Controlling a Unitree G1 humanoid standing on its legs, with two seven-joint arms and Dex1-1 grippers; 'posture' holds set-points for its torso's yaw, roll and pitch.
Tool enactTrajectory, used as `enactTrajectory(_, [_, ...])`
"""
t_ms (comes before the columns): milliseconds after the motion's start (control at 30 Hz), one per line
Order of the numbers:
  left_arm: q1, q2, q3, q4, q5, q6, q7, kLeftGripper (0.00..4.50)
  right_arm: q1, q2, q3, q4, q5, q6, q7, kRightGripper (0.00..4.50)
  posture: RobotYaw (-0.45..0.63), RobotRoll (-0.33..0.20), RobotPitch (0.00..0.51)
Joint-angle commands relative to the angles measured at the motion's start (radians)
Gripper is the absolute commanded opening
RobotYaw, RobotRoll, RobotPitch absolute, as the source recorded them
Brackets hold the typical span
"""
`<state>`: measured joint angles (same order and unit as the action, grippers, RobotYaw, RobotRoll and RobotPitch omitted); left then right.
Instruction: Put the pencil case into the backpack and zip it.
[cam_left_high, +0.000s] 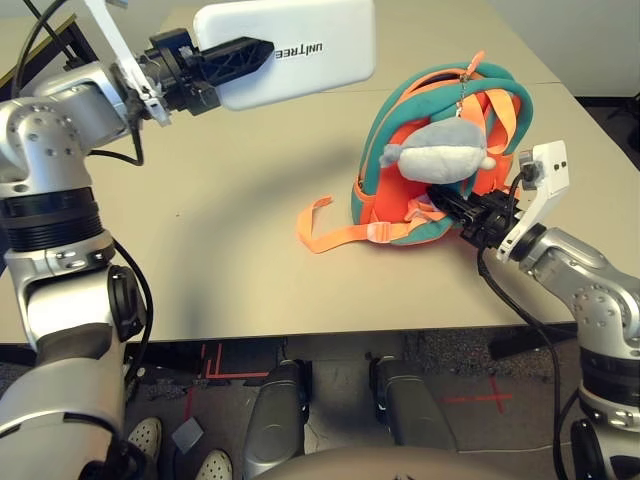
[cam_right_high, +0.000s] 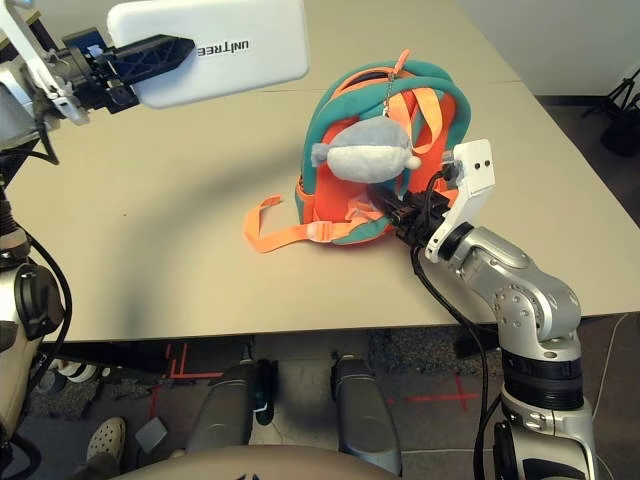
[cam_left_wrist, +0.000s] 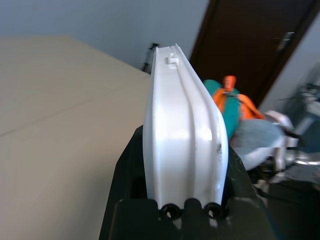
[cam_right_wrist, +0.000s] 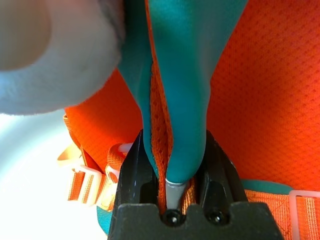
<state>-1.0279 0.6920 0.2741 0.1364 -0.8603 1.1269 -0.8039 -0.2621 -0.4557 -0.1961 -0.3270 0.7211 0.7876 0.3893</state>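
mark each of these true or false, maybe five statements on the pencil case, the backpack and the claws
1. The left claw grips the white pencil case. True.
2. The pencil case is already inside the backpack. False: it is held up outside it.
3. The right claw has hold of a teal and orange strap of the backpack. True.
4. The plush toy lies by itself at the table's near edge. False: it hangs on the backpack.
5. The backpack rests on the table. True.
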Motion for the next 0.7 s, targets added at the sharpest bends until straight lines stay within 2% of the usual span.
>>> enactTrajectory(33, [-0.033,0.044,0.049,-0.011,-0.053,0.036,-0.025,1.21,0.016,-0.004,0.032,0.043,-0.036,0.018,0.0,0.79,-0.1,0.0,0.144])
enactTrajectory(200, [-0.019,0.051,0.031,-0.025,-0.067,0.053,-0.048,1.21,0.013,0.001,0.043,0.055,-0.047,0.007,0.002,0.79,-0.1,0.0,0.141])
enactTrajectory(333, [0.013,0.013,0.003,-0.032,-0.062,0.047,-0.05,1.21,0.0,0.006,0.047,0.067,-0.057,0.003,0.002,0.79,-0.1,0.0,0.137])
enactTrajectory(700, [0.056,-0.011,-0.12,-0.026,0.027,-0.026,-0.091,1.21,-0.014,0.002,0.044,0.074,-0.067,-0.003,0.003,0.79,-0.11,0.0,0.127])
